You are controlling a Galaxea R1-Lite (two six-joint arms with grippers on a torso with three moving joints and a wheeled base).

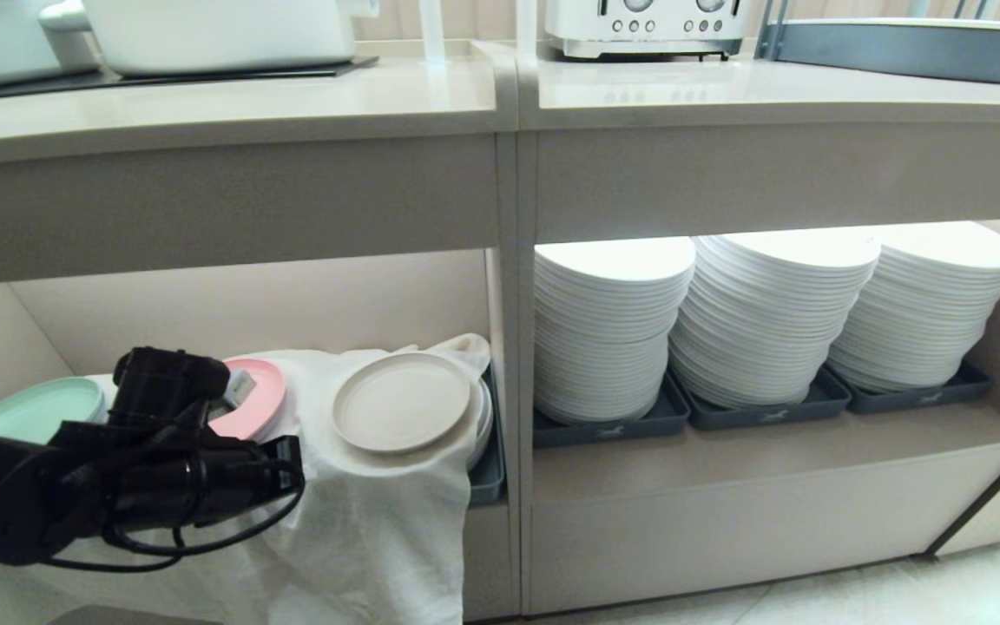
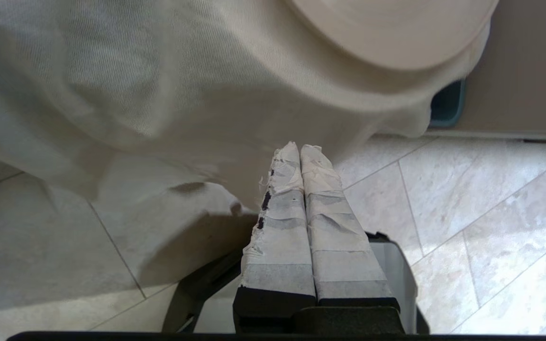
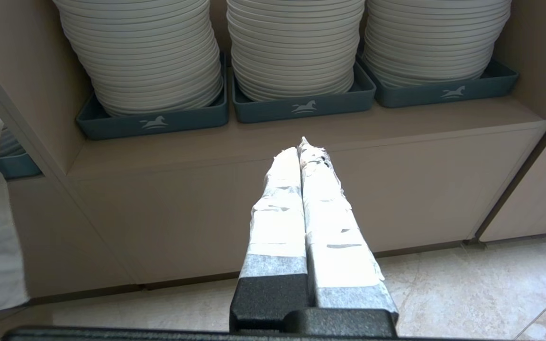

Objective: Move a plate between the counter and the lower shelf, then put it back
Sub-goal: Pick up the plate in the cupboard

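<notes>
1. The round matte cream-beige plate (image 1: 402, 402) lies on the white draped cloth (image 1: 378, 521) in the lit lower shelf (image 1: 248, 304), beside a pink plate (image 1: 259, 408).
2. The left claw (image 2: 300, 148) hangs in front of the cloth's hanging edge, below the plate, fingers pressed together, empty.
3. The step in hand looks like the reach. Next: open, rise to the rim, grip, lift to the long beige worktop (image 1: 222, 104).
4. The right claw (image 3: 301, 148) is parked, closed, before the white stacks (image 3: 296, 42).

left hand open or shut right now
Shut: in the left wrist view the left hand's two taped fingers press together, nothing between them.
</notes>
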